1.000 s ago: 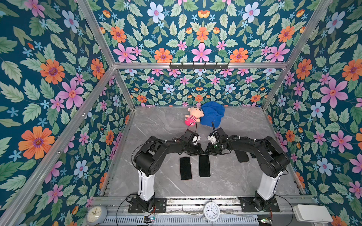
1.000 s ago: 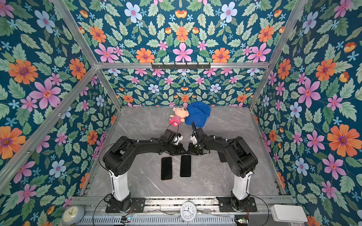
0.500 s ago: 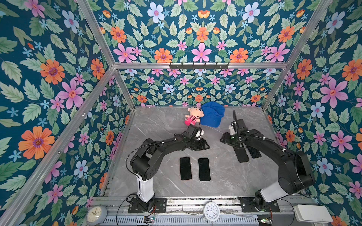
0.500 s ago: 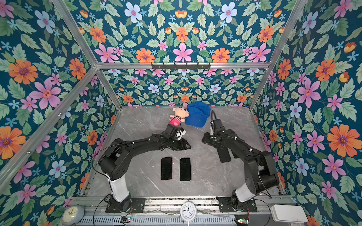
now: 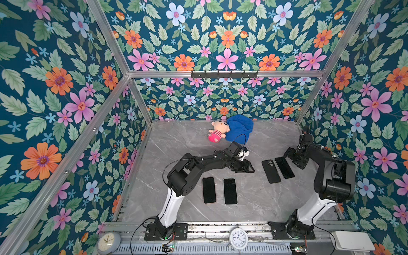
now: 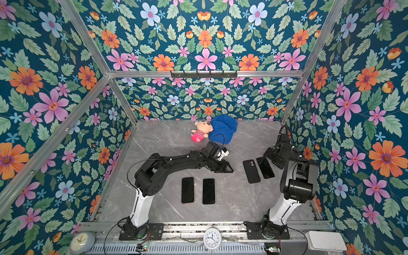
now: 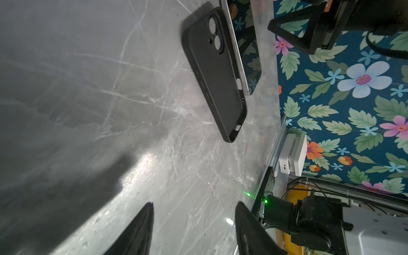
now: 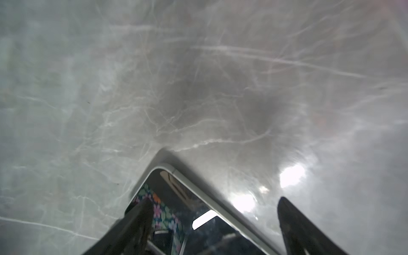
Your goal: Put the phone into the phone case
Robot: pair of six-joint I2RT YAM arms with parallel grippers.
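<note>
The bench [image 5: 176, 152] is a smooth grey slab with pale marble veins, glossy enough to throw back glare. On its right half lies the case [image 5: 271, 171], back up. It is a matte black rounded rectangle with two round lens holes near one end and small button bumps along one long side. The phone [image 5: 284, 167] is not in it. It lies flat just beside the case, parallel, on the side nearer the right arm, a slim slab with a silvery edge and a mirror-dark screen reflecting the floral wall. Whether the two touch I cannot tell. Two more phones [image 5: 230, 191], glossy black, lie side by side near the front, and a plush doll [image 5: 217, 132] and a crumpled blue cloth [image 5: 239, 129] sit at the back. The left end effector [image 7: 194, 202] has thin, tapered black fingers, released and empty, low over bare bench near the case. The right end effector [image 8: 215, 198] is released too, its fingers spread wide at the phone's corner. A second ago both were clenched and close together at mid-bench. Since then the right arm has swung out to the right, the left has shifted toward the case, and both have spread.
</note>
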